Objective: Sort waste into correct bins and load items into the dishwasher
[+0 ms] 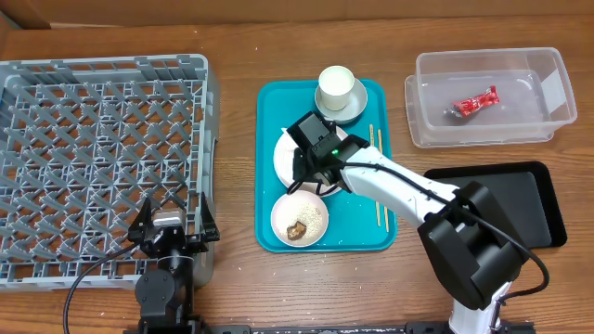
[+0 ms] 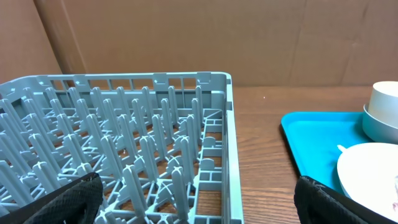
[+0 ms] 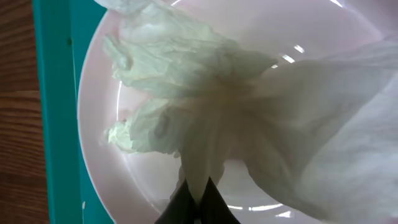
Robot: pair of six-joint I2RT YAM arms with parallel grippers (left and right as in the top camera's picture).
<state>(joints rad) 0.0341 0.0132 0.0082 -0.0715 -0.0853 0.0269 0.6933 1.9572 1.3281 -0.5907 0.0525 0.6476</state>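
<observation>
**Right tool pinching the paper on the plate; both bins lying to its right**

At the near edge of the table [image 1: 232, 111], the left tool [image 1: 174, 223] is hanging spread wide and holding nothing, just beside the near right corner of the large square grey lattice dish rack [image 1: 93, 130]. Next out, on the flat teal tray [image 1: 357, 232], one small whitish bowl [image 1: 299, 220] is sitting with a small brown food scrap [image 1: 297, 229] in it. Just beyond that bowl the right tool [image 3: 198, 198] is pressing its tips together on a fold of the crumpled white paper [image 3: 205, 81]; the paper is fanning out from the pinch across the pale pink-white round plate [image 3: 140, 186], with no clear long axis.

The coming move is probably a lift and a carry to the right; the shallow black rectangular tray [image 1: 534, 199] is lying near-right of the plate, and the clear plastic rectangular tub [image 1: 436, 130] far-right; the right arm is much the nearer to both.

Counting outward:
- one plate and one wad of paper;
- one pair of thin wooden chopsticks [image 1: 376, 176], lying lengthwise along the teal tray's right side;
- a second whitish bowl [image 1: 355, 109], carrying one small white cup [image 1: 336, 85];
- one crinkled red wrapper [image 1: 475, 101], already lying in the tub; so the paper likely belongs there too.
</observation>
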